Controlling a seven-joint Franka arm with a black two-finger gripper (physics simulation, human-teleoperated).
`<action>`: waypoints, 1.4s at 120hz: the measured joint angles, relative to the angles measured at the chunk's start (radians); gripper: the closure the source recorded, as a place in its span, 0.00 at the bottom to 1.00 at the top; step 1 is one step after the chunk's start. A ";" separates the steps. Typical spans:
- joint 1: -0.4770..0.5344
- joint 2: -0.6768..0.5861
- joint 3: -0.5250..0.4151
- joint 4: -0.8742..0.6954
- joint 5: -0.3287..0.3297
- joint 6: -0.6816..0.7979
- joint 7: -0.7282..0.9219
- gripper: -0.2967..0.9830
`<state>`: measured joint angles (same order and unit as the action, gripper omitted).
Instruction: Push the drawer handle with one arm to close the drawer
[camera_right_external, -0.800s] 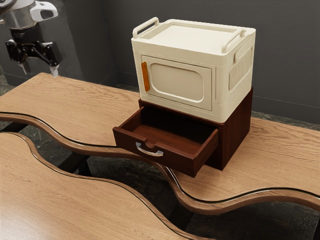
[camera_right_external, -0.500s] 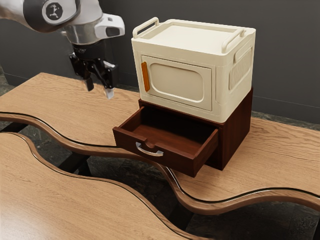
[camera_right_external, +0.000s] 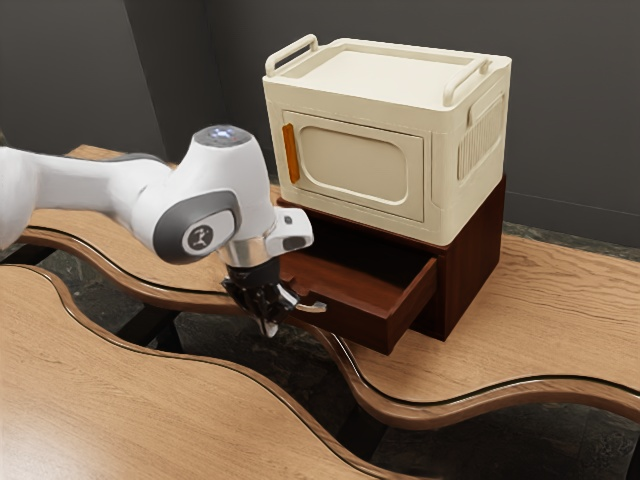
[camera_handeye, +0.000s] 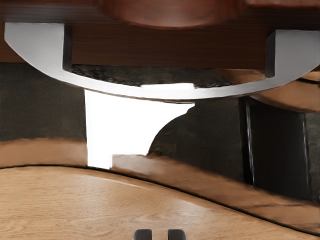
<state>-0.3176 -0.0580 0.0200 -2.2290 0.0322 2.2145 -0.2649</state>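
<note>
Nearest the exterior view's camera: a light-brown wooden tabletop with a wavy, dark-lined edge (camera_right_external: 120, 400). Beyond its edge we see a dark gap with black supports (camera_right_external: 150, 326) in it, then a second wavy-edged wooden slab (camera_right_external: 565, 300).

Our white and grey arm (camera_right_external: 100, 190) comes in from the exterior view's left, its black two-finger gripper (camera_right_external: 268, 326) pointing down in front of the drawer. Fingers parted, a narrow space between the two dark fingertips (camera_handeye: 177, 234) in the wrist view, nothing gripped.

Close by the gripper, the bowed silver metal handle (camera_handeye: 150, 93), joined at both ends to the drawer front. Contact between handle and gripper: we cannot tell.

The dark reddish-brown wooden drawer (camera_right_external: 365, 322) stands pulled out, its front well forward of the matching cabinet (camera_right_external: 470, 260) that houses it. The cabinet rests on the second slab. On the cabinet we note a cream box (camera_right_external: 350, 120) with two raised top rails, its front door shut, an upright orange handle (camera_right_external: 291, 152) on that door. Dark grey wall (camera_right_external: 570, 120) farthest back.
</note>
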 joint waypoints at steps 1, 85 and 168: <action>0.000 0.003 0.000 0.000 -0.001 0.006 -0.001 0.82; 0.033 0.203 -0.003 0.191 0.024 0.152 -0.049 0.85; 0.074 0.413 -0.044 0.476 0.039 0.131 0.001 0.85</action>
<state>-0.2439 0.3547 -0.0238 -1.7526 0.0711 2.3453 -0.2642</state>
